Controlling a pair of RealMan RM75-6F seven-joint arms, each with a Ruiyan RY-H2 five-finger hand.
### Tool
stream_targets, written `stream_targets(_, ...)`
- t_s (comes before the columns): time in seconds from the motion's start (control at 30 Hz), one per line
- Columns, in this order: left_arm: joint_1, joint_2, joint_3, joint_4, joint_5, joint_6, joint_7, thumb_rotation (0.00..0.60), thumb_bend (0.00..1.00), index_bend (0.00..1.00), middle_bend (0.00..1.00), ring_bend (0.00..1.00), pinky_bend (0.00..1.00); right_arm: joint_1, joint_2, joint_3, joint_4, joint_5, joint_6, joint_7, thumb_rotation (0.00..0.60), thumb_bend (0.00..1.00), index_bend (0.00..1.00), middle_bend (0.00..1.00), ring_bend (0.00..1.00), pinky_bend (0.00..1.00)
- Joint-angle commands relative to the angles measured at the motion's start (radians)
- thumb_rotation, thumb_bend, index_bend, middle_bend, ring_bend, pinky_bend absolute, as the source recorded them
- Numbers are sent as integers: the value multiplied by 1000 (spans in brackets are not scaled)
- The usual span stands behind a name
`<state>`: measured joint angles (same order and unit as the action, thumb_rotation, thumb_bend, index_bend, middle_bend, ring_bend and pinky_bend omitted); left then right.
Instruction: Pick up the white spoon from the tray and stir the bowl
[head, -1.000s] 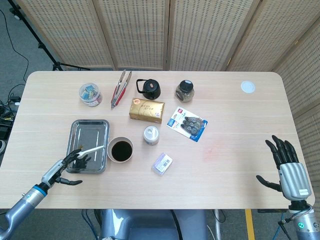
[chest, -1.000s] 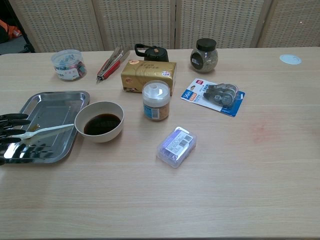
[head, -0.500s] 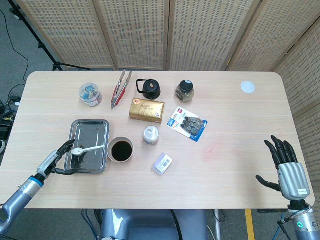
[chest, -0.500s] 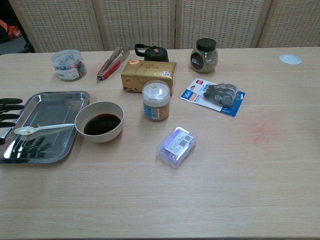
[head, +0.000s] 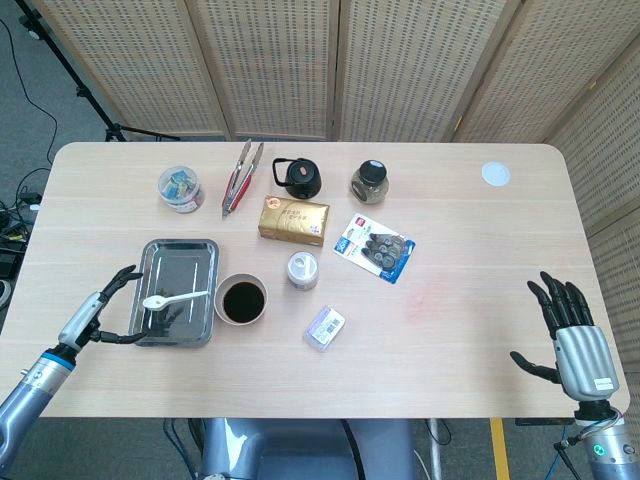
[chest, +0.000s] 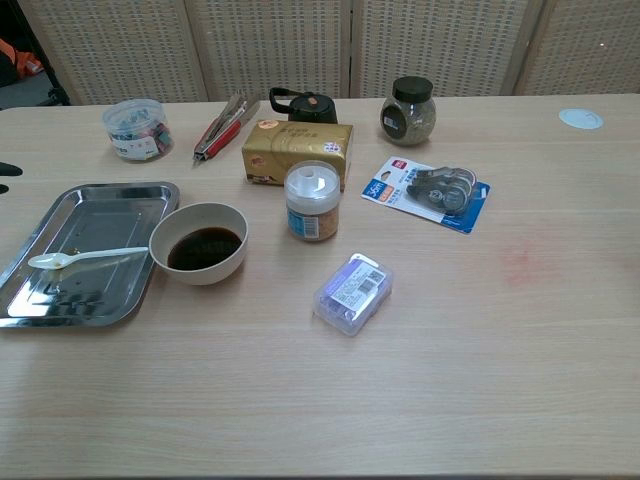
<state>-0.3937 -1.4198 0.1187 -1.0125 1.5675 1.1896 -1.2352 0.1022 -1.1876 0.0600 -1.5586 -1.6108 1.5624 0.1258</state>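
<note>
On the tray (head: 165, 256), we saw the spoon (head: 174, 299) lying flat, its handle reaching toward the bowl (head: 241, 300) of dark liquid just right of the tray. Our left hand (head: 97, 310) hovered just left of the tray, fingers spread, empty. Our right hand (head: 572, 338) stood spread wide, empty, far right.

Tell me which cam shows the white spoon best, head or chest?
Chest view. The white spoon is larger and closer there, lying across the tray with its handle tip reaching the bowl. Head view shows the same spoon whole but small, from above.
</note>
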Motion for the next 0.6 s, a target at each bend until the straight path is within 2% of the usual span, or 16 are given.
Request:
stream_targets(0.03,8,82,-85,-214,-155,-59,408,600,149,265,0,0,0,-1,3,1,-3,-1,4,3,600,0,3,0,0,0)
stream_targets(0.17,-9,90,-169,-335,-330,-112,668,600,167,319,0,0,0,-3,8,2,-8,-3,10,10,600,0,3,0,0,0)
stream_targets(0.3,-33,72,-234,-405,-474,-139,844,600,204,377,0,0,0,-4,12,4,-10,-2,12,16,600,0,3,0,0,0)
stream_targets(0.43,-63,46,-273,-446,-598,-149,1017,600,216,415,0,0,0,-4,16,6,-12,1,12,22,600,0,3,0,0,0)
stream_targets(0.6,-109,0,-299,-452,-703,-167,1181,600,221,440,0,0,0,-5,20,9,-13,5,15,31,600,0,3,0,0,0)
